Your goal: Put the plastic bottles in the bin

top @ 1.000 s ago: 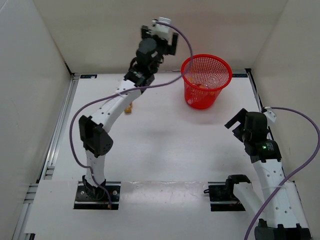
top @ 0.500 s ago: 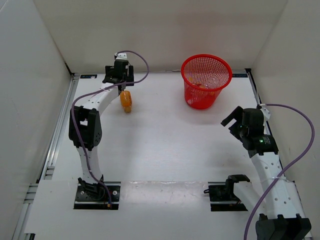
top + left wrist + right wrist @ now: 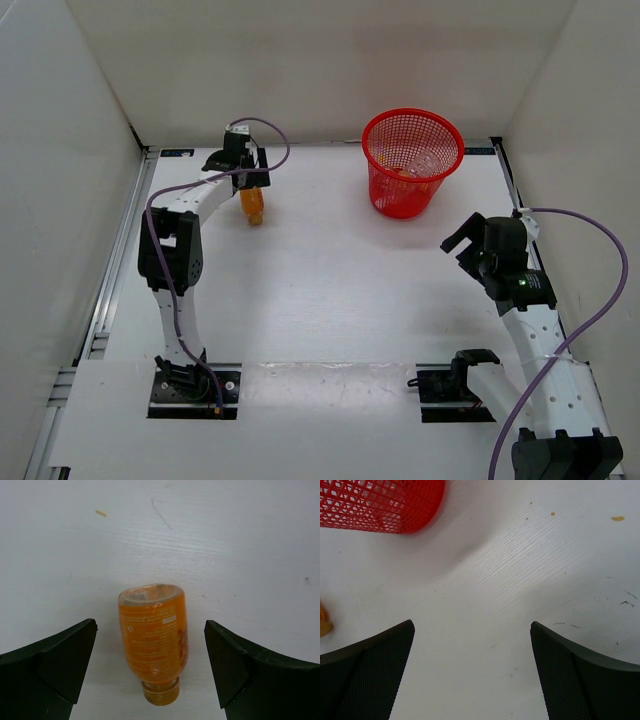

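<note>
At the far left of the worktop (image 3: 320, 290), the left pincer (image 3: 150, 630) is held wide open and empty above the orange bottle (image 3: 154, 640), with 1 finger to each side and neither touching it. The step in hand is judged to be the pick-up of this bottle. The next move calls for a descent until the body is bracketed, then a closing across its width, before a carry rightward. The bottle is seen standing upside down, translucent orange with pale print, its cap down on the worktop. Being upended, it may topple if nudged. Well to the right, the bin (image 3: 405, 195) is stood upright at the far side of the worktop. A clear shape and a yellowish patch are glimpsed through its mesh but cannot be identified. At the right, the right pincer (image 3: 472, 625) is likewise fully open, with nothing held, apart from the bin.
</note>
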Robot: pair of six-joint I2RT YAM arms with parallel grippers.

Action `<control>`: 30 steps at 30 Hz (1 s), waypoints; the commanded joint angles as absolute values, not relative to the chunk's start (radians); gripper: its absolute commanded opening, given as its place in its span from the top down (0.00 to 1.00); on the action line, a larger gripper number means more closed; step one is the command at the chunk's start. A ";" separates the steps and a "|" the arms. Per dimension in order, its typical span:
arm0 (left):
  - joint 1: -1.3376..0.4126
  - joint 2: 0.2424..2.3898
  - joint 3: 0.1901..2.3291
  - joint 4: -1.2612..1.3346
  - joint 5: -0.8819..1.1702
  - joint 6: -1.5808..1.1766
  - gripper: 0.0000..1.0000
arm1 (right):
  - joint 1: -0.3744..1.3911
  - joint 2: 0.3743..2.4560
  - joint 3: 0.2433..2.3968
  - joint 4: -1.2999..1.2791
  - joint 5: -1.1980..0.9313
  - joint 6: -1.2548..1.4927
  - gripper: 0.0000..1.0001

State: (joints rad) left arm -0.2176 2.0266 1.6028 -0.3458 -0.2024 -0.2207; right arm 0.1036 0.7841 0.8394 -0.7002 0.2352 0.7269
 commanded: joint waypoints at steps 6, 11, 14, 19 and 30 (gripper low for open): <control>-0.215 2.072 1.592 -0.387 -0.173 -0.264 0.00 | 0.107 0.793 0.854 -0.680 0.230 0.733 0.00; -0.215 2.132 1.614 -0.396 -0.189 -0.223 0.00 | 0.107 0.802 0.864 -0.680 0.230 0.733 0.00; -0.190 2.141 1.626 -0.405 -0.170 -0.209 0.04 | 0.107 0.802 0.873 -0.689 0.239 0.733 0.00; -0.172 2.141 1.664 -0.414 -0.067 -0.141 0.59 | 0.107 0.802 0.873 -0.689 0.239 0.733 0.00; -0.403 2.015 2.060 -0.423 -0.055 0.276 0.82 | 0.107 0.813 0.871 -0.689 0.252 0.723 0.00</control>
State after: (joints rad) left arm -0.2817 2.1319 1.8606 -0.4698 -0.0792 0.1009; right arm 0.1051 0.8223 0.8421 -0.7010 0.2363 0.7269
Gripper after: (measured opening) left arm 0.746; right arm 0.996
